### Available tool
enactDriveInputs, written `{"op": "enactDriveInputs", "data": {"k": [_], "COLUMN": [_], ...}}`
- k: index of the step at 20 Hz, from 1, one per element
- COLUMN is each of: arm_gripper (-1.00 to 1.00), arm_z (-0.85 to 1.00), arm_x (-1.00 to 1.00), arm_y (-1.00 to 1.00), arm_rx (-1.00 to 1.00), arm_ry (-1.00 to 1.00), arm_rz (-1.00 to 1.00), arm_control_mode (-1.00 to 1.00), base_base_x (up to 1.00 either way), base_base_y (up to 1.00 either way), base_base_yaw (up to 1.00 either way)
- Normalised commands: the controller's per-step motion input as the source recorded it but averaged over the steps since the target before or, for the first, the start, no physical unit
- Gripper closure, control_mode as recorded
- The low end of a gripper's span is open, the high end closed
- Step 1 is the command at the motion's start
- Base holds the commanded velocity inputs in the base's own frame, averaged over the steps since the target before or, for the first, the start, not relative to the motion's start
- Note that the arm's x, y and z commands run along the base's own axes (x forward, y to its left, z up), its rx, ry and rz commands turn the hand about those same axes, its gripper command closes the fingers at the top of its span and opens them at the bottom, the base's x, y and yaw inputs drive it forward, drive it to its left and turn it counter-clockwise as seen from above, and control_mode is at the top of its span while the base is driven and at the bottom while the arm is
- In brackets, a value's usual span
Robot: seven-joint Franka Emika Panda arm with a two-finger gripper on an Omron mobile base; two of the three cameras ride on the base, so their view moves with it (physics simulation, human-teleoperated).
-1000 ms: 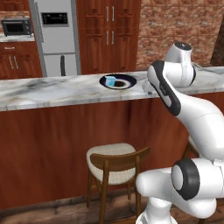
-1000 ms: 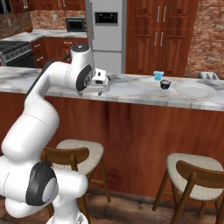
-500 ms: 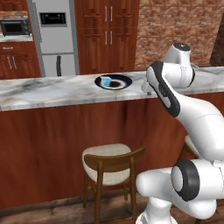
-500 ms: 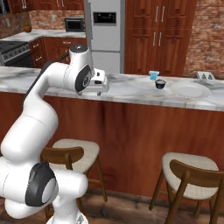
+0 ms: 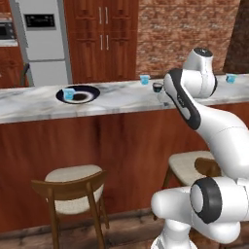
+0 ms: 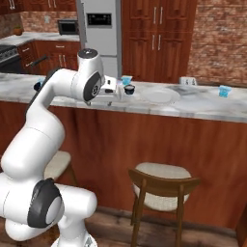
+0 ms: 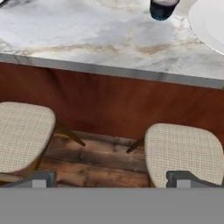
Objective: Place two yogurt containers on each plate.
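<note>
The white arm rises from the base, bends at the elbow and holds its hand level with the marble counter [image 5: 116, 99] near its front edge, the hand camera looking down over that edge at two cushioned stools [image 7: 183, 151] and the wooden floor. The gripper [image 7: 112, 179] stands wide open with nothing between its fingertips [image 7: 39, 178]. On the dark plate [image 5: 78, 94] at the left end of the counter sits one yogurt container [image 5: 69, 93]. A second yogurt container [image 5: 144, 79] stands on the bare counter near the back edge, just beside the small black cup [image 5: 157, 87], and a third [image 6: 223, 90] stands far along the counter to the right. The pale plate [image 6: 159, 95] lies empty just right of the black cup. Compared with a second ago the whole scene has slid left in both base views, so the base has driven to the right along the counter; the arm's pose looks unchanged and the jaws are as wide as before.
</note>
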Motion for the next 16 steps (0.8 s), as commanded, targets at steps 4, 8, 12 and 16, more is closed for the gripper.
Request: {"op": "enactDriveInputs", "data": {"k": [4,8,12,16], "arm_gripper": [-1.0,-1.0,-1.0,-1.0], "arm_z": [0.0,0.0,0.0,0.0], "arm_x": [0.0,0.0,0.0,0.0], "arm_y": [0.0,0.0,0.0,0.0], "arm_rx": [0.0,0.0,0.0,0.0], "arm_ry": [0.0,0.0,0.0,0.0], "arm_rz": [0.0,0.0,0.0,0.0], "arm_control_mode": [1.0,1.0,1.0,1.0], "base_base_x": [0.15,0.39,0.6,0.62], "base_base_y": [-0.6,-0.29,-0.09,-0.15], "base_base_yaw": [0.0,0.0,0.0,0.0]}}
